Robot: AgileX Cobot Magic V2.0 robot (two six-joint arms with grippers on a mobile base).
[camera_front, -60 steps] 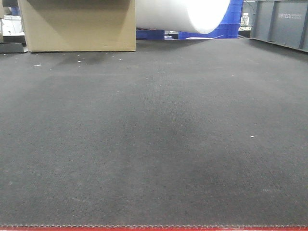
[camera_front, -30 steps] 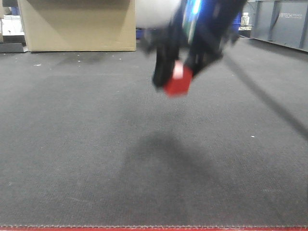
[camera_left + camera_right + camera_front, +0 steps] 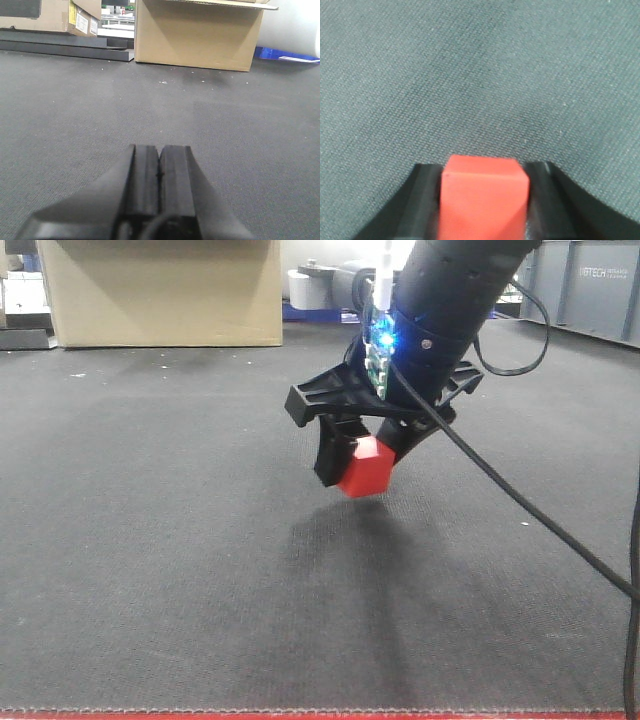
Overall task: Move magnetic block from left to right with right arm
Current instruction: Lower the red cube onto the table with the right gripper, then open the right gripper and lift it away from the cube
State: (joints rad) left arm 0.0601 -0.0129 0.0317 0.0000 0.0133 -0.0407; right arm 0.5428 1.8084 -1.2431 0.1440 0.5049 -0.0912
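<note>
The magnetic block [image 3: 364,469] is a small red cube, held a little above the dark carpet near the middle of the front view. My right gripper [image 3: 358,466] is shut on it, one black finger on each side, and the right arm [image 3: 440,310] slopes down from the upper right. The right wrist view shows the block [image 3: 484,197] filling the gap between the two fingers of that gripper [image 3: 484,172], with carpet beyond. My left gripper [image 3: 159,152] is shut on nothing, low over the carpet.
A cardboard box [image 3: 160,292] stands at the back left, and the same box [image 3: 197,32] faces the left gripper. Grey bins [image 3: 590,288] line the back right. A black cable [image 3: 520,505] trails from the right arm toward the lower right.
Two seconds ago no arm showed in the front view. The right arm came in from above holding the block and has since sunk a little lower.
</note>
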